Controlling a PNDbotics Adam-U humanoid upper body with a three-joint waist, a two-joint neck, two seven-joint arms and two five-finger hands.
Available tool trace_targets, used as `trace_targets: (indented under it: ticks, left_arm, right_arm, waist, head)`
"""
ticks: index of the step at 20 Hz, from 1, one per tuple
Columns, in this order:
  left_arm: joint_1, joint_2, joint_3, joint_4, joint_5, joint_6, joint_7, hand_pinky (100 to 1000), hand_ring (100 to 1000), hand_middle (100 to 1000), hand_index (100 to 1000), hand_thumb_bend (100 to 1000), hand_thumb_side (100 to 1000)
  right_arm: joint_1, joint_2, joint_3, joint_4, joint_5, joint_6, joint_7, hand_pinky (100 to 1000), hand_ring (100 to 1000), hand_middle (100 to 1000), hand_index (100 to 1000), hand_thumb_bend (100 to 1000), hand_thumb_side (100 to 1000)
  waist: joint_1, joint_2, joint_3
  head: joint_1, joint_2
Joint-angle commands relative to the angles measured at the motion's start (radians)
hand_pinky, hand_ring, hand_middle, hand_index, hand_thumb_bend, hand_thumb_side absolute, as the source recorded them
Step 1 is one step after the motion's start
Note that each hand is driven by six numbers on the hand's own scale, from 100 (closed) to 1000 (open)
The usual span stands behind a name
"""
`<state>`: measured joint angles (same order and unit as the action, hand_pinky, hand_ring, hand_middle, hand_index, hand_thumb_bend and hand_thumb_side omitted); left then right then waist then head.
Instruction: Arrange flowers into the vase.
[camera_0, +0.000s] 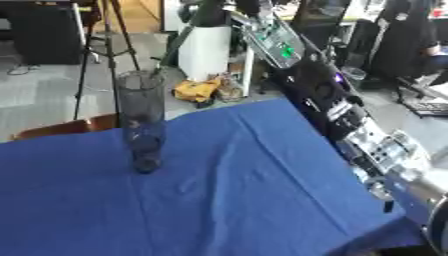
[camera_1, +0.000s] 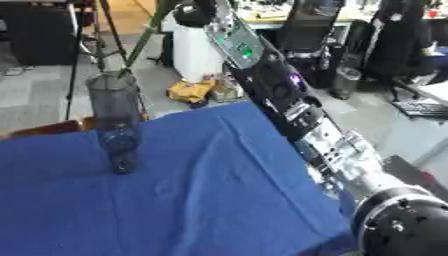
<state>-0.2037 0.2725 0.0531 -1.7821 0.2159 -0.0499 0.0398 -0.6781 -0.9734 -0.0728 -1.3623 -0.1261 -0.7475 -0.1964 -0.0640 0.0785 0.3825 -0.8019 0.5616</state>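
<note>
- Covered with a blue cloth (camera_0: 245, 190), wrinkled in places: the desk (camera_0: 52, 129), brown edge showing only at the far left corner behind the vase.
- Standing upright on the cloth, left of centre and towards the far edge: a tall, clear, dark-tinted vase (camera_0: 142, 120).
- Leaning out of the vase's mouth, up and to the right: a green stem (camera_1: 144, 37), lower end inside the rim, upper end by the hand; no bloom to be made out.
- Stretching diagonally from the lower right corner, past the right of the vase and well above it: the right arm (camera_1: 306, 120), black and silver.
- At the arm's far end, high above and right of the vase: the right hand (camera_1: 194, 12), dark, at the stem's upper end; cannot tell whether curled round it or open.
- Left hand: seen in neither view.
- Beyond the vase, on the floor: a tripod (camera_0: 98, 55), a white bin (camera_0: 204, 50), a yellow object (camera_0: 197, 89).
</note>
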Motion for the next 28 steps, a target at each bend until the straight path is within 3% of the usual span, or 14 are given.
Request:
trace_targets:
  ticks: [1,10,19,22,24,25,28]
  left_arm:
    - [-0.012,0.016,0.006,-0.011,0.0,-0.003,0.001,491,546,600,821,336,925]
    - [-0.014,0.014,0.006,-0.012,0.0,-0.003,0.002,491,546,600,821,336,925]
    - [-0.012,0.013,0.007,-0.01,0.0,-0.002,0.002,490,544,599,820,340,932]
    - [-0.02,0.01,0.01,-0.012,-0.004,-0.003,0.003,490,544,598,820,340,932]
    - [-0.022,0.01,0.01,-0.012,-0.006,-0.003,0.003,490,544,598,820,340,932]
    - [-0.022,0.01,0.01,-0.013,-0.006,-0.003,0.003,492,544,598,820,342,936]
    - [-0.025,0.006,0.011,-0.012,-0.008,-0.002,0.002,492,544,598,820,342,936]
  right_arm:
    - [-0.018,-0.028,-0.014,-0.025,0.025,-0.003,-0.05,100,100,100,235,100,1000]
    - [-0.01,-0.024,0.011,-0.036,0.125,0.006,-0.176,100,100,100,235,100,1000]
    - [-0.007,-0.023,0.021,-0.038,0.157,0.015,-0.209,100,106,100,243,100,1000]
    - [0.017,-0.025,0.032,-0.004,0.189,-0.005,-0.179,100,108,100,244,100,1000]
    - [0.016,-0.017,0.024,0.014,0.218,-0.02,-0.162,100,108,100,244,100,1000]
    - [0.015,-0.014,0.023,0.021,0.23,-0.025,-0.161,100,157,100,254,100,1000]
    - [0.029,0.001,0.049,0.055,0.26,-0.027,-0.133,100,162,100,253,100,1000]
  waist:
    - [-0.013,-0.022,0.005]
    - [-0.016,-0.019,0.01]
    - [-0.018,-0.017,0.012]
    - [-0.048,0.008,0.041]
    - [-0.052,0.011,0.045]
    - [-0.053,0.012,0.046]
    - [-0.069,0.025,0.049]
  head:
    - [0.001,-0.012]
    - [-0.001,-0.014]
    - [-0.002,-0.01]
    - [-0.013,-0.005]
    - [-0.015,-0.004]
    - [-0.015,-0.004]
    - [-0.024,0.002]
